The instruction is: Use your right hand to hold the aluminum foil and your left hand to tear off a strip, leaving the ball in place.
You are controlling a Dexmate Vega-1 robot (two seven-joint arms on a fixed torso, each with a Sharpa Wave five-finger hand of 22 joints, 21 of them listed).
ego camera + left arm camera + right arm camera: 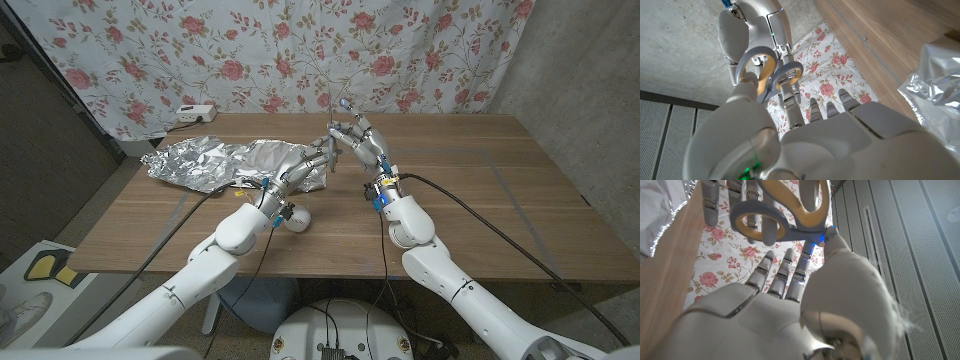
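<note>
- Silver, crinkled aluminum foil (215, 162) lies loosely spread on the wooden table (480, 190), left of centre, and its right end reaches under the left hand (303, 172).
- The sheet is judged very light, thin and easily torn. It will slide on the wood unless it is pinned, and it will hold whatever creases are pressed into it.
- A firm hold is best taken on the bunched right end, while the strip is pinched at a free edge, where a tear should start cleanly.
- The left hand is seen over that end, fingers stretched out side by side, with the thumb and one finger in the handles of a pair of scissors.
- The right hand (360, 142) is raised just beside it, its thumb and a finger pinching the same scissors just below the grey-and-yellow handles, so the foil is not yet held by it.
- The white ball (298, 219) sits near the table's front edge, under the left forearm and apart from the foil, where a careless sweep of the arm could knock it.
</note>
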